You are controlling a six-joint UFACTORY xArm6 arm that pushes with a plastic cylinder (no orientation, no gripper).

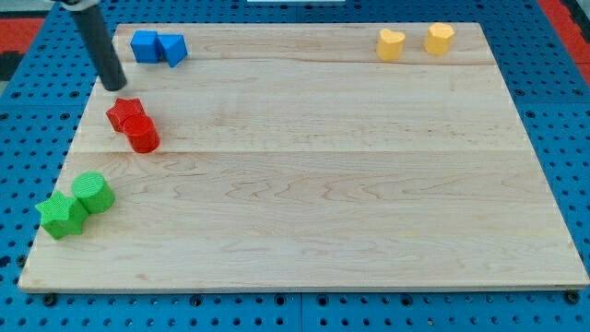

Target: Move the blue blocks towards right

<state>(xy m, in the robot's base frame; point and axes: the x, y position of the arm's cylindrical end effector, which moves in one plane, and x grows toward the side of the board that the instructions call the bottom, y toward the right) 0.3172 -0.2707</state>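
- Task items: the blue cube (145,46) and the blue triangular block (173,49) sit touching each other near the board's top-left corner, just up and to the view's right of my tip (114,85).
- Progress: judged not begun. Both blue blocks lie at the far left; the whole run toward the right is outstanding.
- Tool state: there are no jaws here, only a bare rod. My tip holds nothing and touches no block; it stands apart from the blue pair, on their lower-left side.
- Neighbours: the red star (123,112) and red cylinder (143,134) lie just below my tip, touching each other.
- Further out: the green cylinder (93,193) and green star (60,215) lie well below; the yellow heart (391,43) and yellow hexagonal block (440,39) are far right.
- Containers: none in view; only the flat wooden board (332,184).
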